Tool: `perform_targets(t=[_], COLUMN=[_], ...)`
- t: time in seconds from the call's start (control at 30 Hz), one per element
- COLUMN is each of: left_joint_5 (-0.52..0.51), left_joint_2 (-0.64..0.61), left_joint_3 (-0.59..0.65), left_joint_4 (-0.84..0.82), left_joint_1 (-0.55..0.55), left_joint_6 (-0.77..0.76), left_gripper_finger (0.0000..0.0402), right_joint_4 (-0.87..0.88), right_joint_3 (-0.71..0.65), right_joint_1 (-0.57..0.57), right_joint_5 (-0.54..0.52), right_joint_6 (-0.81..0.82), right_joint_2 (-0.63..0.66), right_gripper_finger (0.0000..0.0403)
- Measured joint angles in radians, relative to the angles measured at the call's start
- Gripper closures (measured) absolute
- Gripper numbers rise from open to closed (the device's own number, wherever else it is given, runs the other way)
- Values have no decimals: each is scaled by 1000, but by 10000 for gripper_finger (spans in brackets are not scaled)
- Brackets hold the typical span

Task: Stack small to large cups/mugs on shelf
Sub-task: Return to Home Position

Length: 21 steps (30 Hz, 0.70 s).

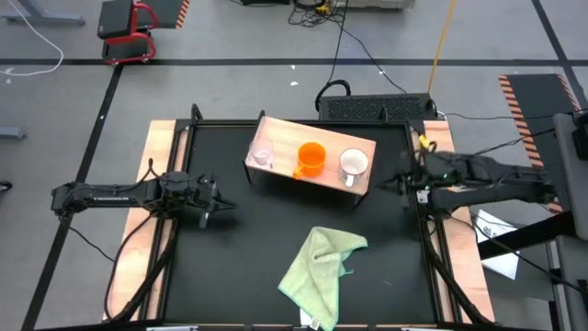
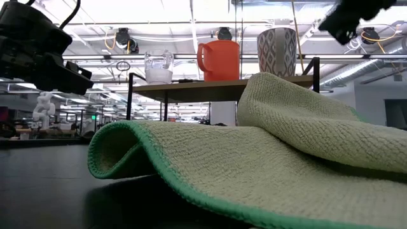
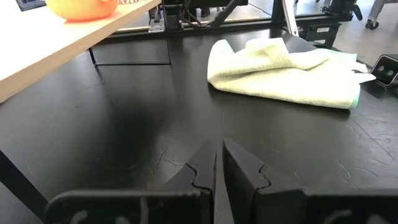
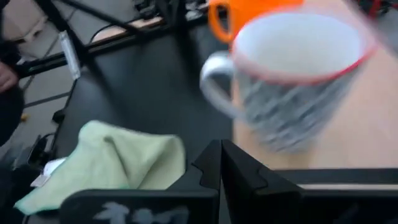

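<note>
The shelf (image 1: 285, 136) stands just beside the right gripper (image 1: 386, 184), holding the patterned white mug (image 1: 354, 164) nearest it, then the orange mug (image 1: 311, 157), then the glass cup (image 1: 263, 154). The green cloth (image 1: 322, 262) lies ahead of the left gripper (image 1: 219, 204). Both arms reach inward above the tabletop, fingers pressed together.

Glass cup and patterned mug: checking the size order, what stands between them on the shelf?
The orange mug, midway along the shelf, as the high view shows.

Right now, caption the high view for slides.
Glass cup, orange mug, white mug lined along shelf; left gripper, right gripper wait aside.
</note>
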State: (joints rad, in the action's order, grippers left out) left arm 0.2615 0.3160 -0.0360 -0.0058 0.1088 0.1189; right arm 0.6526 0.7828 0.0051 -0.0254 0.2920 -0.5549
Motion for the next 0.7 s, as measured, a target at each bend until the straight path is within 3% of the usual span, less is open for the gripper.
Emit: perform_targets(t=[0.23, 0.5, 0.7], left_joint_5=[0, 0, 33], left_joint_2=[0, 0, 0], left_joint_3=[0, 0, 0], left_joint_4=[-1, 0, 2], left_joint_1=[0, 0, 0], left_joint_6=[-3, -107, -167], left_gripper_finger=[371, 371, 371], right_joint_4=[-233, -607, -913], right_joint_3=[-218, -400, -562], right_joint_1=[124, 303, 448], right_joint_5=[1, -6, -161], right_joint_6=[55, 89, 115], right_joint_2=[51, 37, 26], right_gripper_finger=[403, 403, 403])
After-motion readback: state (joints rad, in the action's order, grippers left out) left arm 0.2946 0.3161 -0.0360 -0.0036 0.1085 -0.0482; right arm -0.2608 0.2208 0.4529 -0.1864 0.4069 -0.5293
